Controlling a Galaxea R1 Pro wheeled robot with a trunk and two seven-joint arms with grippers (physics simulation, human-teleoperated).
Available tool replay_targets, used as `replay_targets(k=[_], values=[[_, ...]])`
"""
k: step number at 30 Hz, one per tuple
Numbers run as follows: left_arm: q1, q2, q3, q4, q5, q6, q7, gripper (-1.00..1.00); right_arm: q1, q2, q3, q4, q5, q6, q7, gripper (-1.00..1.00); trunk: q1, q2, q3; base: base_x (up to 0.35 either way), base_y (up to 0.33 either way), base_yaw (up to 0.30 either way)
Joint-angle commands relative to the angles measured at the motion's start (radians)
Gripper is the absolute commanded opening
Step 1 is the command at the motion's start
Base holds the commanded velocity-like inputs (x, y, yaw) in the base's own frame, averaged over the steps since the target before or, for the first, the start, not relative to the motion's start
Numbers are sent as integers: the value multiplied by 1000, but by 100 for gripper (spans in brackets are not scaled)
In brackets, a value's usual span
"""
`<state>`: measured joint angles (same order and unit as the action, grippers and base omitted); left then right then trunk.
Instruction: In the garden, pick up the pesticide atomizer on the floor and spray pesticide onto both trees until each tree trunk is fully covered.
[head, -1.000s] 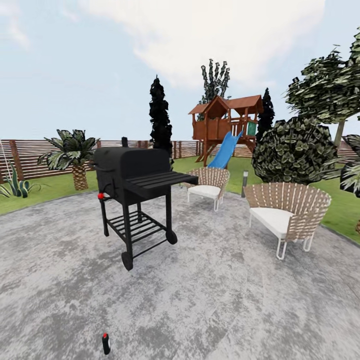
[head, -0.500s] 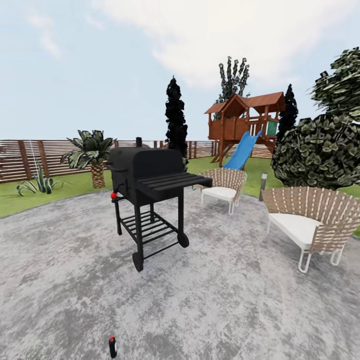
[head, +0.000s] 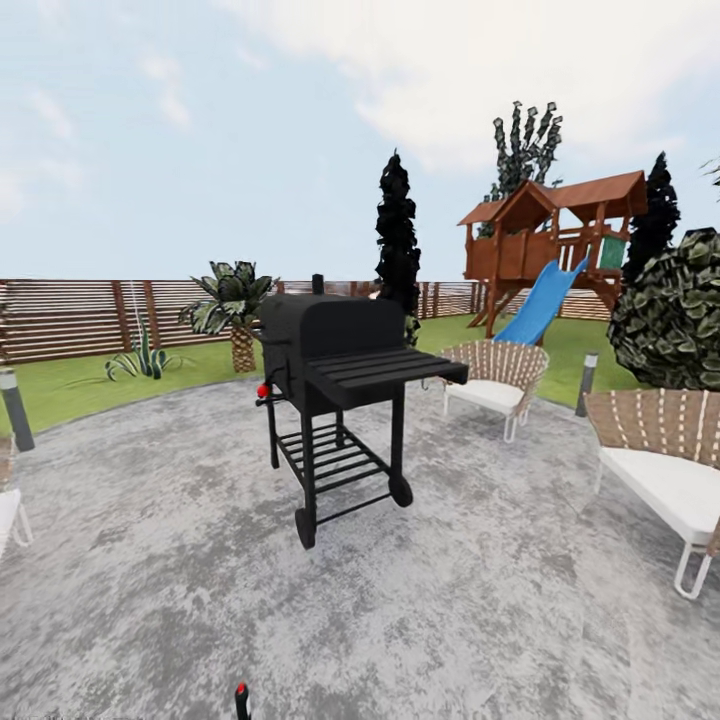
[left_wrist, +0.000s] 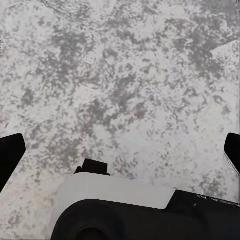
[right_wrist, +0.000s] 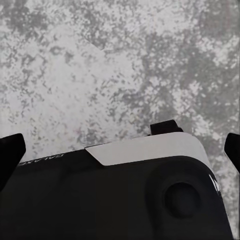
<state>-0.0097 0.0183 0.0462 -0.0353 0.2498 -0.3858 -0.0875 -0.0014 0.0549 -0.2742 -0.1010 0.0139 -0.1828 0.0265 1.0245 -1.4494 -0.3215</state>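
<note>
Both pincers, left (left_wrist: 120, 150) & right (right_wrist: 120, 150), hang wide open w/ nothing held over grey paving (head: 480, 600), while the atomizer (head: 241, 702) stands upright at the head view's bottom edge, left of centre, prob nearer left arm

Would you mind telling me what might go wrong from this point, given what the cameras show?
The atomizer sits at the head view's bottom edge, so further turning may lose sight of it. The grill stands just beyond it on the paving; driving forward risks bumping it.
</note>
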Motion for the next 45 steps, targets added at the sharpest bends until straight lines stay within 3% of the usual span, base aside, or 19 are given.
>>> replay_targets(k=[1,17,32,45], values=[[-1,0,4,2,8,-2,-9,100,0,0,-7,0,1,-3,3,100,0,-1,-1,240,-151,292],[-1,0,4,2,8,-1,-9,100,0,2,-6,0,1,-3,1,100,0,-1,-1,242,-132,292],[-1,0,4,2,8,-1,-9,100,0,3,-5,1,2,-3,-23,100,0,-1,-1,281,124,292],[-1,0,4,1,9,-2,-9,100,0,3,-5,1,3,-3,-25,100,0,-1,-1,116,18,292]])
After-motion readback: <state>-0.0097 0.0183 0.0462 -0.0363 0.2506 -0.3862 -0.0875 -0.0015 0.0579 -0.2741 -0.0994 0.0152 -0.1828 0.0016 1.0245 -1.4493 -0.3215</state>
